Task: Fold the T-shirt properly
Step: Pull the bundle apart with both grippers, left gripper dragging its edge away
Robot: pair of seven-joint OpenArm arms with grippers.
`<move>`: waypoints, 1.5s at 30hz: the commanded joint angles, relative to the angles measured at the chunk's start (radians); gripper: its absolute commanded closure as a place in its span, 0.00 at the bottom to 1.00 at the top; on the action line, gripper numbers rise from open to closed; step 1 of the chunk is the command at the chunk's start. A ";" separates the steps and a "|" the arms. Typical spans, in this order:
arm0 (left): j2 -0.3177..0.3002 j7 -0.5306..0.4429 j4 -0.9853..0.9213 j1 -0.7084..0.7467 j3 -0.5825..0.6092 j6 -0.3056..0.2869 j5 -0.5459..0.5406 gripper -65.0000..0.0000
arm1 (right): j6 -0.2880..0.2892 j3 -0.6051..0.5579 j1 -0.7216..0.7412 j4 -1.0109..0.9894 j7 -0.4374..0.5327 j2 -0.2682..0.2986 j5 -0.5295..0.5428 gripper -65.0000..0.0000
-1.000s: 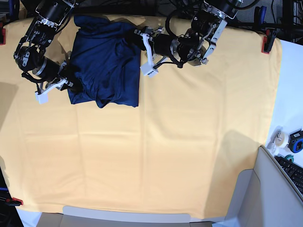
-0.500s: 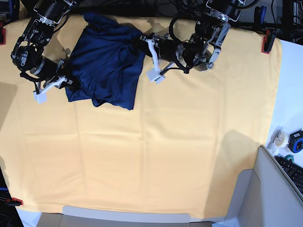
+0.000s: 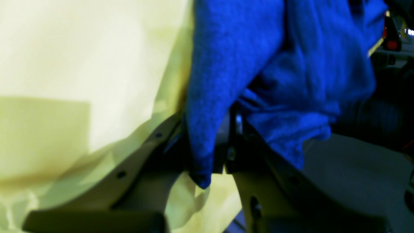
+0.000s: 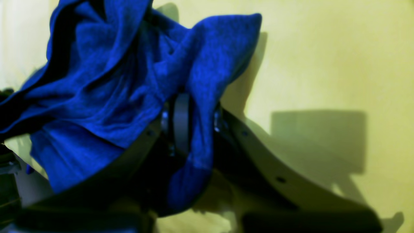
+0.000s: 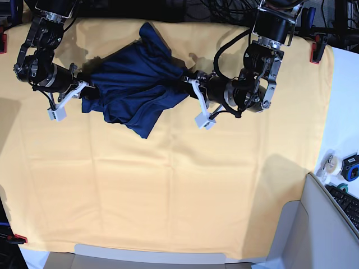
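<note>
Both arms hold the T-shirt stretched between them, upper left; left tool and right tool each pinch an edge. Soft, light, saggy knit.

You've got the T-shirt strung between both arms, bunched and creased over the yellow cloth on the table. Your right gripper is pinching one edge of the navy fabric; your left gripper is clamped on the opposite edge. Between the two the shirt sags, with a pointed fold hanging toward the near side and another peak poking up toward the far edge.
</note>
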 commanded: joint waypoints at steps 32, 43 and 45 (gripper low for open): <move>0.013 -0.058 -0.191 -0.279 -0.002 0.009 0.023 0.80 | 0.003 -0.165 -0.141 0.171 0.004 -0.065 -0.129 0.77; -0.016 -0.058 -0.108 -0.276 -0.057 0.009 0.018 0.59 | 0.003 -0.159 -0.103 0.323 0.005 -0.068 -0.126 0.44; -0.014 -0.058 -0.053 -0.243 -0.114 0.009 0.018 0.59 | 0.003 -0.159 -0.089 0.329 0.028 -0.068 -0.126 0.44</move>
